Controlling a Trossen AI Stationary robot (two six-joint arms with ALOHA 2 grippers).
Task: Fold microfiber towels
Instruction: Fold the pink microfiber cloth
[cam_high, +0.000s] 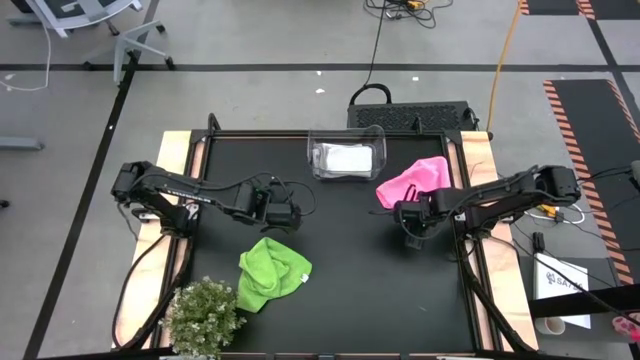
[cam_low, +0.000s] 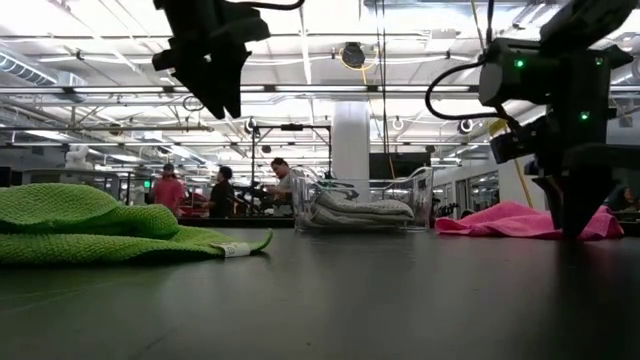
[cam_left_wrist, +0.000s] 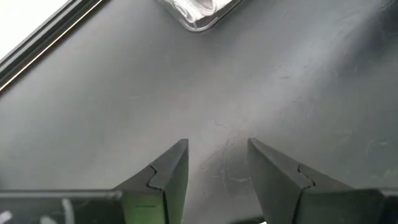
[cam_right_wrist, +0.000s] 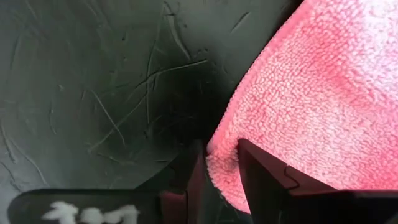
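Note:
A bright pink towel (cam_high: 412, 180) lies crumpled at the table's far right, and also shows in the low view (cam_low: 510, 220). My right gripper (cam_right_wrist: 221, 177) is down at its near edge and still part open around it. A lime green towel (cam_high: 270, 272) lies bunched at the near left, resting on the table. My left gripper (cam_high: 285, 218) hangs open and empty high above the table, left of centre (cam_low: 222, 100), over bare tabletop (cam_left_wrist: 217, 162). White towels (cam_low: 360, 210) lie folded inside the clear bin (cam_high: 347, 155). My right gripper has the pink towel's near edge (cam_right_wrist: 219, 163) between its two part-open fingers (cam_right_wrist: 264, 180), not yet pinched. The fingers come from above, pointing down, with their tips at the tabletop (cam_low: 575, 232). The towel lies on the table and spreads away on the far side of the fingers.
The clear plastic bin stands at the far middle of the black table (cam_high: 340, 300). A small green bushy plant (cam_high: 205, 315) stands at the near left corner. Bare tabletop lies between the two towels. People (cam_low: 222, 190) show in the room beyond the table.

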